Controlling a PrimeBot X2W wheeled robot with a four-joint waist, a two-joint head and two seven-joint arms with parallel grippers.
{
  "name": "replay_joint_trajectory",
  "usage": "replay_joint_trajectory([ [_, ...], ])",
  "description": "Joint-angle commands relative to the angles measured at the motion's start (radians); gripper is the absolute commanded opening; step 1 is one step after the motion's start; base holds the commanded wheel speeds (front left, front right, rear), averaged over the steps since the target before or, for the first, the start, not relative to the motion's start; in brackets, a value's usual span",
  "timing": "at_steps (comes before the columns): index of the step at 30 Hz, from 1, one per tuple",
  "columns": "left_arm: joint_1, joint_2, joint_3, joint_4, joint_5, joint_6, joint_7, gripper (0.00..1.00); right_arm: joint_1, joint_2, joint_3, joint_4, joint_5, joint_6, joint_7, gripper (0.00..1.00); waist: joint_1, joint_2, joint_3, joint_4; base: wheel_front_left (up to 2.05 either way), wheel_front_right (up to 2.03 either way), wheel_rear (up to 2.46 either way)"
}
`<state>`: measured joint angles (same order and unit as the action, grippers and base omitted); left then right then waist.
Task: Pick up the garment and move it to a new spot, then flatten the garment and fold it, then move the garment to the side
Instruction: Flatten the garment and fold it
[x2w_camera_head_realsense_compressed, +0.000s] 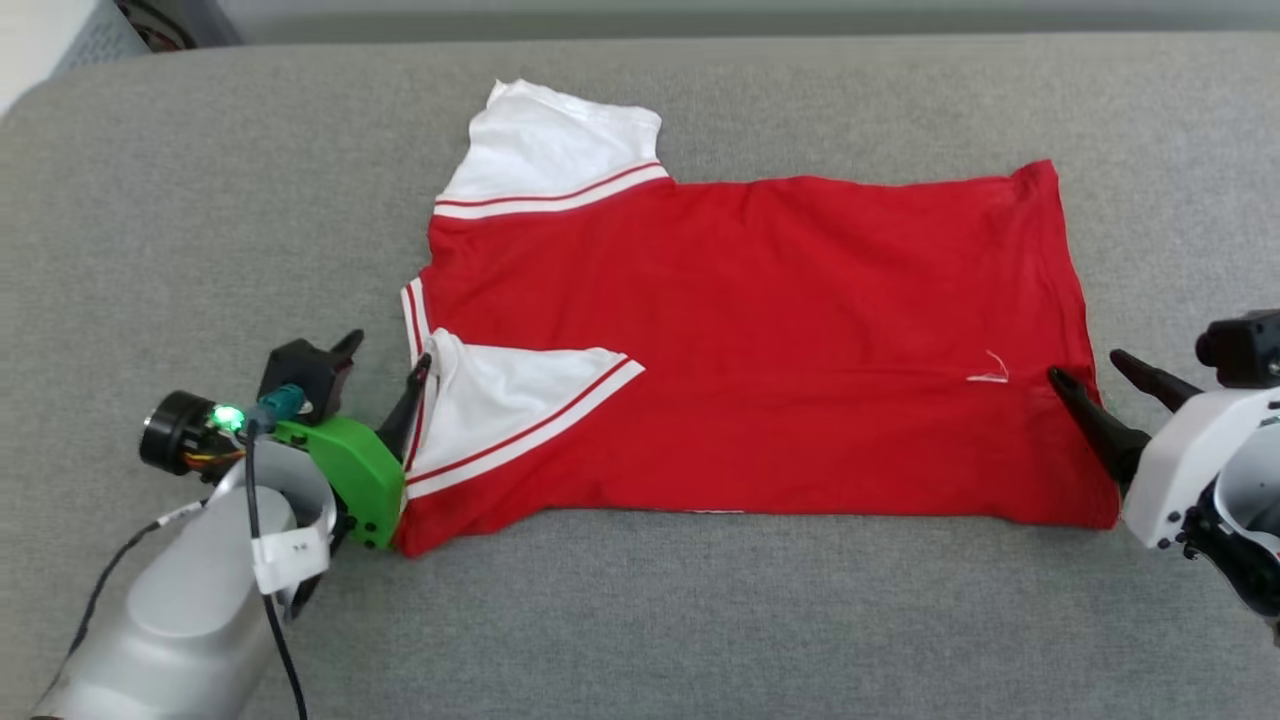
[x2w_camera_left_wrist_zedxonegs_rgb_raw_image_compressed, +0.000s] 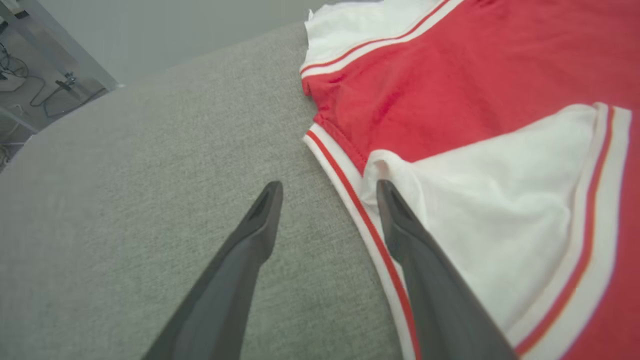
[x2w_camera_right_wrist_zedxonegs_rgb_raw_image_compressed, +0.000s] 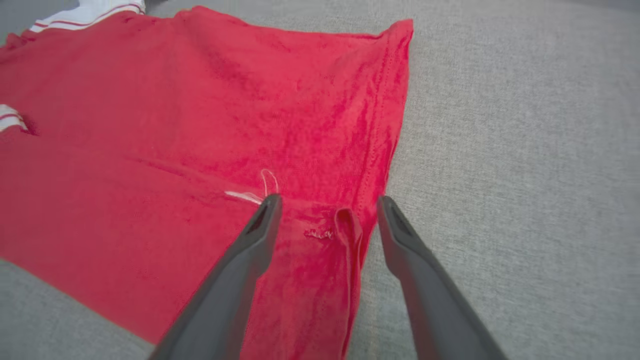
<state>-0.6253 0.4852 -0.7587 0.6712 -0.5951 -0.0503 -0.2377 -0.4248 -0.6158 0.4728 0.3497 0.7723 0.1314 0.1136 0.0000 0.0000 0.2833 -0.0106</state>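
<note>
The garment (x2w_camera_head_realsense_compressed: 760, 340), a red jersey with white sleeves and striped trim, lies flat on the grey cushion, its near long edge folded over the middle. One white sleeve (x2w_camera_head_realsense_compressed: 520, 400) rests on the red cloth; the other (x2w_camera_head_realsense_compressed: 550, 140) sticks out at the far left. My left gripper (x2w_camera_head_realsense_compressed: 385, 360) stands open at the collar end, one finger over the sleeve (x2w_camera_left_wrist_zedxonegs_rgb_raw_image_compressed: 500, 200), the other over bare cushion. My right gripper (x2w_camera_head_realsense_compressed: 1090, 368) stands open over the hem edge (x2w_camera_right_wrist_zedxonegs_rgb_raw_image_compressed: 380, 150), with a small pinched ridge of red cloth (x2w_camera_right_wrist_zedxonegs_rgb_raw_image_compressed: 347, 225) between its fingers.
The grey fabric cushion (x2w_camera_head_realsense_compressed: 200, 200) stretches all around the jersey, with free room in front and on both sides. A loose white thread (x2w_camera_right_wrist_zedxonegs_rgb_raw_image_compressed: 250, 192) lies on the red cloth near the hem. Floor and cables (x2w_camera_left_wrist_zedxonegs_rgb_raw_image_compressed: 30, 85) show past the cushion's far edge.
</note>
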Motion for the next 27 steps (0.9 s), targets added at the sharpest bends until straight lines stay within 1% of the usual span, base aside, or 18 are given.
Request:
replay_joint_trajectory([
  [1, -0.026, 0.016, 0.009, -0.022, -0.004, -0.007, 0.003, 1.0, 0.023, -0.009, -0.01, -0.01, 0.007, -0.001, -0.014, 1.0, 0.0, 0.0, -0.057, 0.021, 0.0, 0.0, 0.0],
  [4, -0.047, 0.058, 0.017, -0.074, -0.027, -0.025, 0.064, 1.0, 0.047, -0.019, -0.027, -0.036, 0.008, -0.001, -0.02, 1.0, 0.0, 0.0, -0.086, 0.027, 0.0, 0.0, 0.0],
  [7, -0.065, 0.09, 0.016, -0.123, -0.062, -0.043, 0.163, 1.0, 0.064, -0.019, -0.043, -0.051, 0.003, -0.001, -0.018, 1.0, 0.0, 0.0, -0.105, 0.029, 0.0, 0.0, 0.0],
  [13, -0.095, 0.144, 0.004, -0.243, -0.194, -0.06, 0.504, 1.0, 0.09, -0.018, -0.075, -0.077, -0.005, -0.001, 0.016, 1.0, 0.0, 0.0, -0.125, 0.031, 0.0, 0.0, 0.0],
  [17, -0.103, 0.163, -0.021, -0.308, -0.28, -0.063, 0.723, 1.0, 0.106, -0.014, -0.089, -0.093, -0.007, -0.001, 0.052, 1.0, 0.0, 0.0, -0.125, 0.032, 0.0, 0.0, 0.0],
  [19, -0.102, 0.167, -0.038, -0.333, -0.312, -0.063, 0.812, 1.0, 0.111, -0.011, -0.096, -0.099, -0.009, -0.001, 0.065, 1.0, 0.0, 0.0, -0.122, 0.031, 0.0, 0.0, 0.0],
  [22, -0.097, 0.171, -0.062, -0.357, -0.333, -0.061, 0.895, 1.0, 0.115, -0.002, -0.103, -0.109, -0.013, -0.001, 0.082, 1.0, 0.0, 0.0, -0.113, 0.026, 0.0, 0.0, 0.0],
  [27, -0.069, 0.168, -0.099, -0.353, -0.344, -0.054, 0.959, 1.0, 0.107, 0.02, -0.095, -0.116, -0.015, -0.001, 0.118, 1.0, 0.0, 0.0, -0.085, 0.005, 0.0, 0.0, 0.0],
])
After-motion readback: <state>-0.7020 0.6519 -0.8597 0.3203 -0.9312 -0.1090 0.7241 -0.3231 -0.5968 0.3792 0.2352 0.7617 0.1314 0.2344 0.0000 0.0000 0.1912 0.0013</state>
